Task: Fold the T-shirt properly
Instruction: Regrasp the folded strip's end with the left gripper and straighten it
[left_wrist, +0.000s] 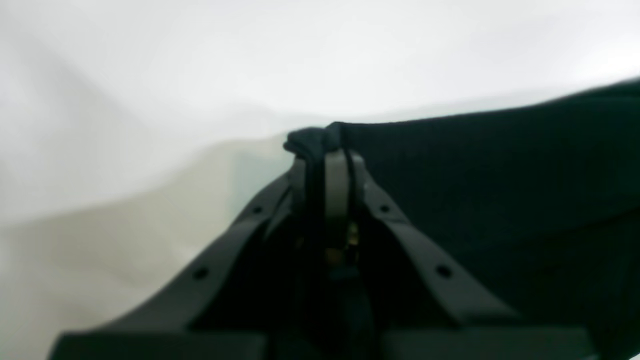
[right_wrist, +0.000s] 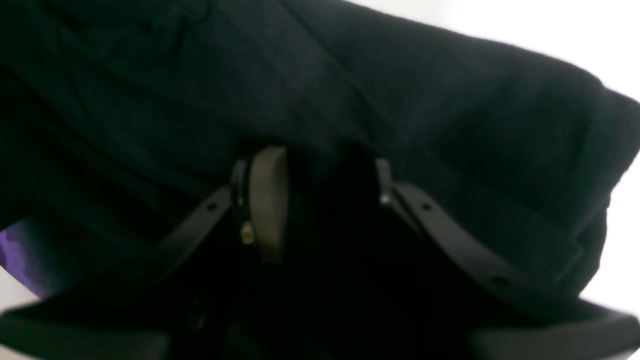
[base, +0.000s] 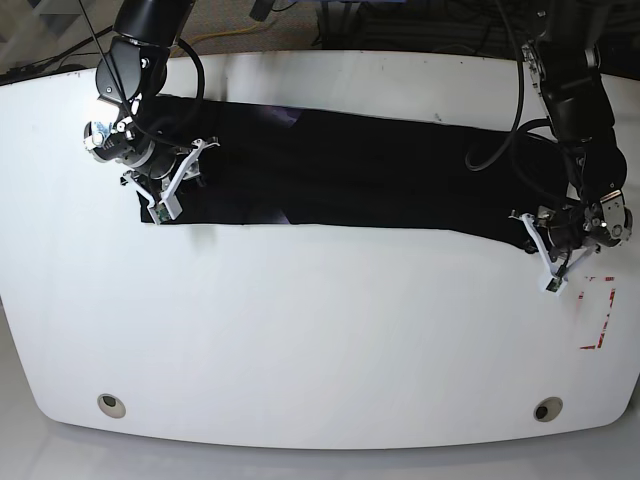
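While the T-shirt (base: 350, 175) is lying stretched out as a long black band across the far half of the white bench (base: 320, 340), running from the scene's left to its right, each arm is working at one end of it. At the scene's right end, the left tool (base: 548, 262) is sitting at the shirt's near corner; in the left wrist view that tool (left_wrist: 327, 150) is pinching a small bunched fold of the black cloth (left_wrist: 500, 190), its pale pads pressed together with only the fabric between them. At the scene's left end, the right tool (base: 172, 185) is resting over the shirt's near edge, close to the corner. In the right wrist view this tool (right_wrist: 325, 165) is standing partly apart, its two tips buried in dark folds of the shirt (right_wrist: 400, 90); the cloth is filling the gap, so it appears to be gripping a thick bunch of fabric, though the blur is making that hard to confirm. A sliver of purple (right_wrist: 20, 250) is showing at the lower left of that view. Red tape marks (base: 600, 315) are lying on the bench just near of the left tool, toward the right edge.
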